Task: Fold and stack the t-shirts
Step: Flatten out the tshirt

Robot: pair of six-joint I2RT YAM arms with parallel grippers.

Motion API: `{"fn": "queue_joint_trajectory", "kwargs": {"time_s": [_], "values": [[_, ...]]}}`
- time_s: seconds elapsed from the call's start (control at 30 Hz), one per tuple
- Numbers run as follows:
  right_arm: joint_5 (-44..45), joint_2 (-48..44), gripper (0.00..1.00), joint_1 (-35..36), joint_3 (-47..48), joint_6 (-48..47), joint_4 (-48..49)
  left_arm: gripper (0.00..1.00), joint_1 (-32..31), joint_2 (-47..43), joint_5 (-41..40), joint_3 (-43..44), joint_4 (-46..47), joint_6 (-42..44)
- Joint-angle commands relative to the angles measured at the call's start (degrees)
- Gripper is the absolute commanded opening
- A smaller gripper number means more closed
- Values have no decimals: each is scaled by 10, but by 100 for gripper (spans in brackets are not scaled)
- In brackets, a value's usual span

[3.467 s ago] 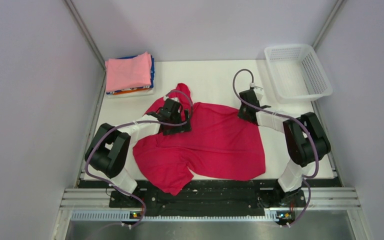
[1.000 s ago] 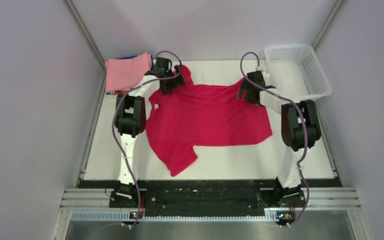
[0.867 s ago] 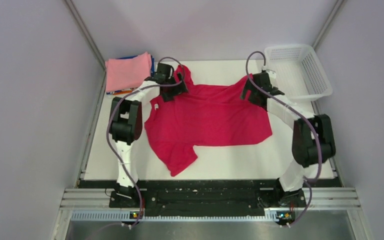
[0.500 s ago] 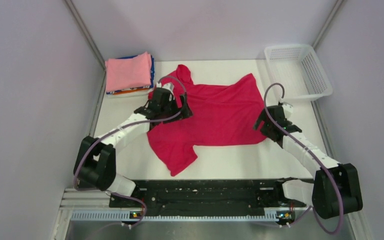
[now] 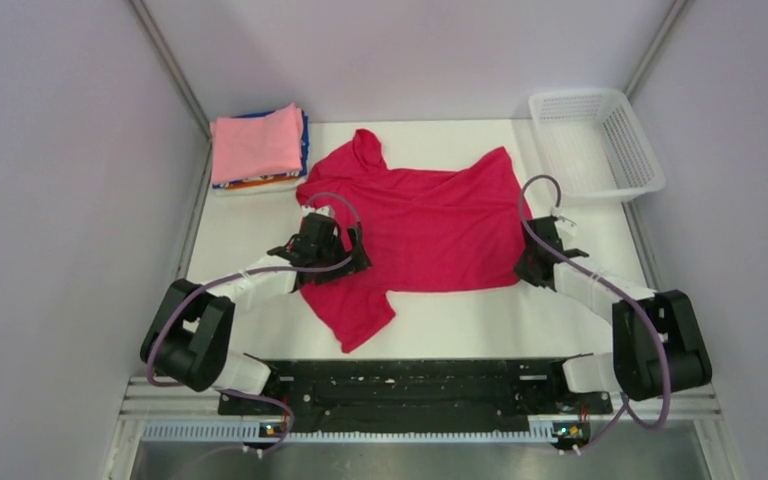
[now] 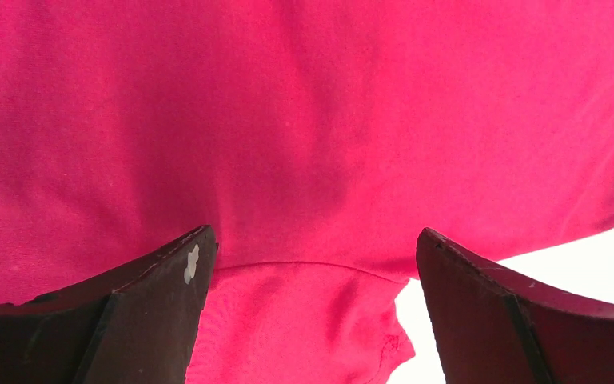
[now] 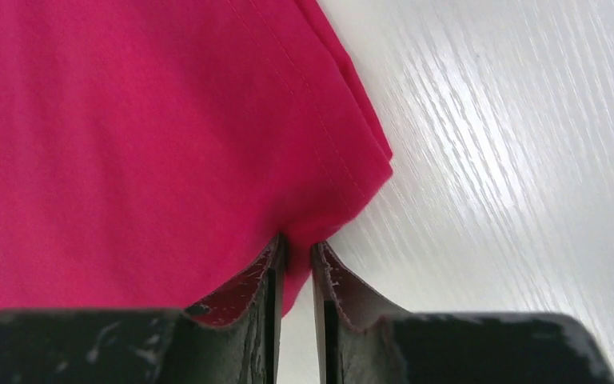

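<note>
The crimson-red t-shirt (image 5: 425, 230) lies spread flat on the white table, with one sleeve toward the near left. My left gripper (image 5: 338, 262) hovers over the shirt's left side near that sleeve. In the left wrist view it (image 6: 313, 240) is wide open, with red cloth (image 6: 304, 120) and the sleeve seam below it. My right gripper (image 5: 530, 270) is at the shirt's near right corner. In the right wrist view it (image 7: 297, 244) is shut on the red hem corner (image 7: 344, 184). A folded stack with the light pink shirt (image 5: 258, 143) on top sits at the far left, with blue, orange and white edges under it.
A white plastic mesh basket (image 5: 650, 165) stands at the far right corner. Grey walls close in the table on the left, right and back. Bare white tabletop (image 5: 480, 320) shows between the shirt and the black rail at the near edge.
Both arms carried the shirt to the far side, then let it go and drew back. The left gripper now sits open nearer the sleeve. The right gripper has closed on the near right corner.
</note>
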Motion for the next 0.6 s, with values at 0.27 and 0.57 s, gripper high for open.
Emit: {"fn": "queue_joint_trajectory", "kwargs": {"time_s": [0.27, 0.57], "values": [[11, 124, 0, 4, 261, -103, -305, 99, 0, -16, -82, -6, -9, 2], [181, 197, 30, 55, 400, -27, -555, 99, 1, -10, -86, -2, -9, 8]]}}
